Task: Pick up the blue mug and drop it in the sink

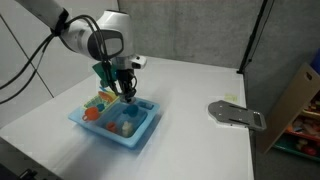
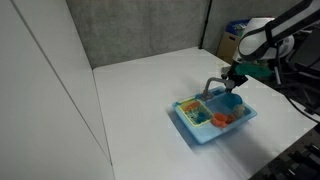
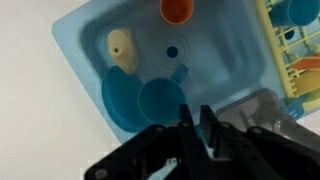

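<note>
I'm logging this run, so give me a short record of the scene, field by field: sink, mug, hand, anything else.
sink: light-blue toy sink on a white table
blue mug: in the basin, below the hand
hand: over the basin, fingers close together, nothing seen between them
orange-red round toy: in the basin
rack: yellow and green pieces

The blue mug (image 3: 155,100) is a small round cup, deeper blue than the basin around it. Its mouth faces the wrist camera and its short handle points toward the drain (image 3: 172,52). It lies within the basin's outline, near a corner; whether it touches the floor is unclear. The sink (image 1: 145,132), a light-blue rectangular toy unit with a grey curved faucet (image 2: 212,85), stands flat on the white table (image 1: 200,80).
</note>
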You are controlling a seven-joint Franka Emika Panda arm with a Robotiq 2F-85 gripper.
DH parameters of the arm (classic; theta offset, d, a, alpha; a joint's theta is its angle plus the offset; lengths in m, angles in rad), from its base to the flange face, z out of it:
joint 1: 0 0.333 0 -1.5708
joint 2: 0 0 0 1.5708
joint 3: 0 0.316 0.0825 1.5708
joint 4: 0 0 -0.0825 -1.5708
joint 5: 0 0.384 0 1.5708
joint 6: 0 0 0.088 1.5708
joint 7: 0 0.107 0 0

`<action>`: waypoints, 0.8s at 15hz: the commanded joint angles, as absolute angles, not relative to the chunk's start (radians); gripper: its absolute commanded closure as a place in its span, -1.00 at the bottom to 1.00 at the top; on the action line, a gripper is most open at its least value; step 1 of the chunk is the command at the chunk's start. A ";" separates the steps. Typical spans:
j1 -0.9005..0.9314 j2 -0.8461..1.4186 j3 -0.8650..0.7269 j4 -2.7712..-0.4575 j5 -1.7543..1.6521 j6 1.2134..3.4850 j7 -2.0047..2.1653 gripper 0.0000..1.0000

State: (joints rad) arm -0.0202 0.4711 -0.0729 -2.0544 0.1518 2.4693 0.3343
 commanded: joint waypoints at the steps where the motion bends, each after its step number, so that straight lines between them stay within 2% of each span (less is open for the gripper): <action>1: -0.017 0.481 -0.081 -2.023 0.159 2.440 0.353 0.00; 7: -0.024 0.467 -0.088 -2.025 0.157 2.422 0.349 -0.92; 8: -0.026 0.463 -0.093 -2.028 0.155 2.420 0.350 -0.99; 12: -0.032 0.446 -0.115 -2.036 0.145 2.401 0.348 -1.00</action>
State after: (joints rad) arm -0.0256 0.4687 -0.1008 -2.0443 0.1518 2.4498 0.3343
